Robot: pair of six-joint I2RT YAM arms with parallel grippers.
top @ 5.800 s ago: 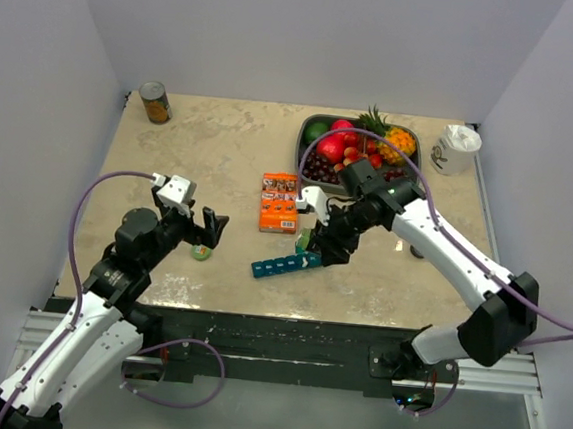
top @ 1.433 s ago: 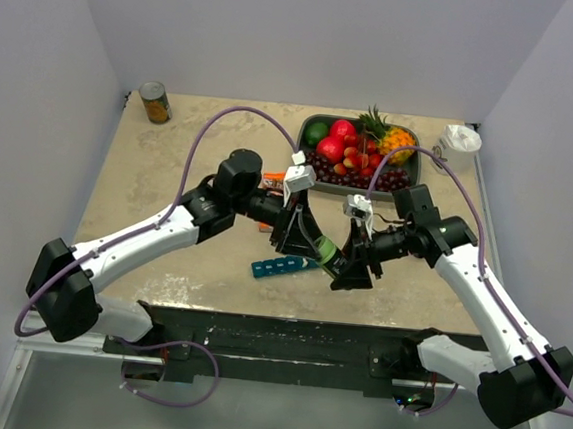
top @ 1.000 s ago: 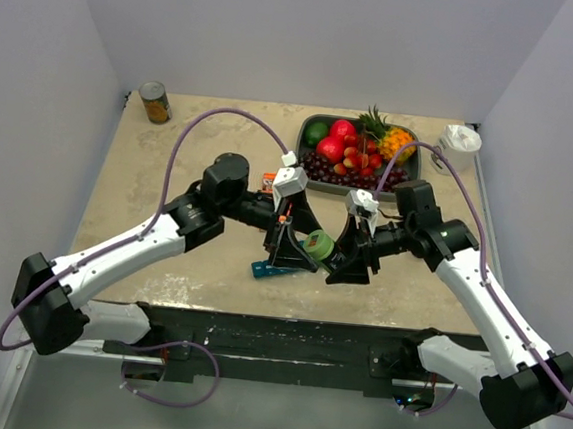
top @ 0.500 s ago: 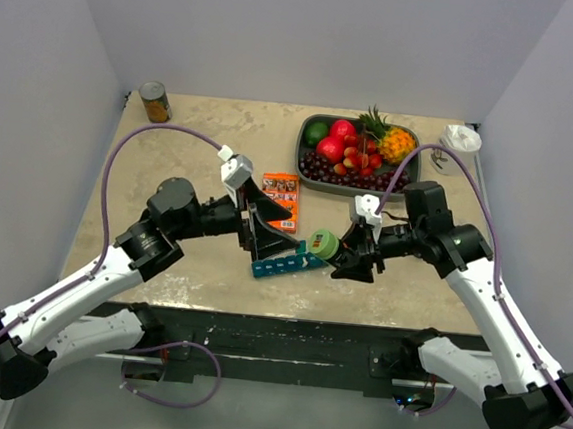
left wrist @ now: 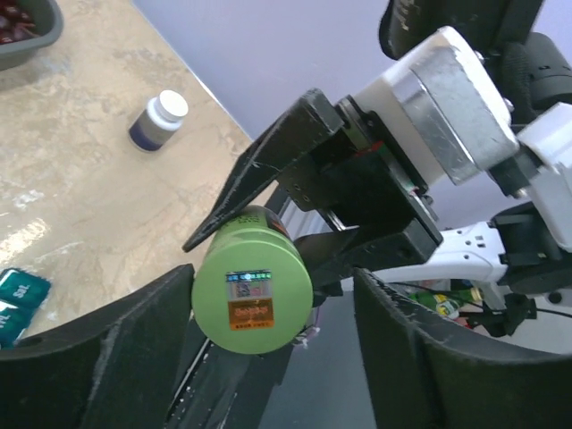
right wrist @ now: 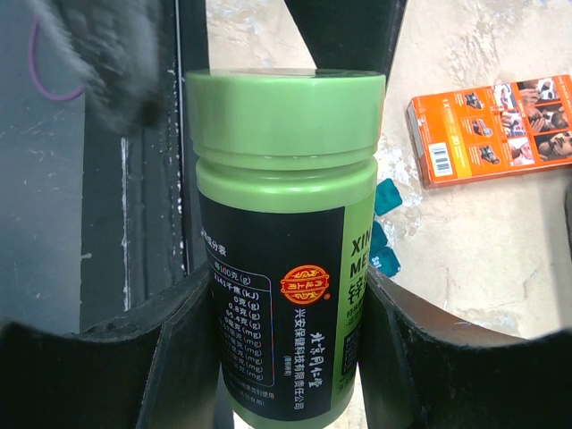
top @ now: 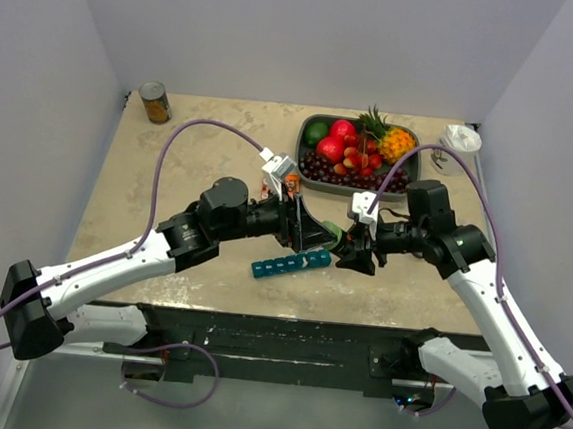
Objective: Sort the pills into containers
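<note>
The small green cylindrical plastic bottle [right wrist: 286,223] is clamped around its labelled body by the right gripper [right wrist: 284,313]. It is held in the air just past the right-hand end of the narrow teal-blue plastic pill organiser [top: 290,263], which lies flat on the beige stone-patterned table [top: 191,156]. The organiser's lids are closed. The bottle's round green cap [left wrist: 252,290] is straddled by the left gripper [left wrist: 273,284]. Its jaws are set at a middling width, with one finger [left wrist: 134,340] against the cap's rim and the other clear of it, so no grip on the cap is made yet. No loose pills are seen; they are judged to be inside the bottle.

Several failures are judged possible:

- **Sideways push:** because the cap sits off-centre between the left fingers, the bottle may be levered sideways in the right grip as the jaws close.
- **Slipping body:** if the cap is twisted while too lightly pinched, the smooth label may be spun in the right pads and nothing unscrewed.
- **Spill:** the bottle appears to be held near level above the organiser's end, so pills may be spilled across the table beside the organiser if the cap is freed abruptly.
- **Collision or drop:** the two sets of fingers are crowded together and may be knocked against each other, and the light organiser may be shoved askew if the bottle is dropped.
</note>
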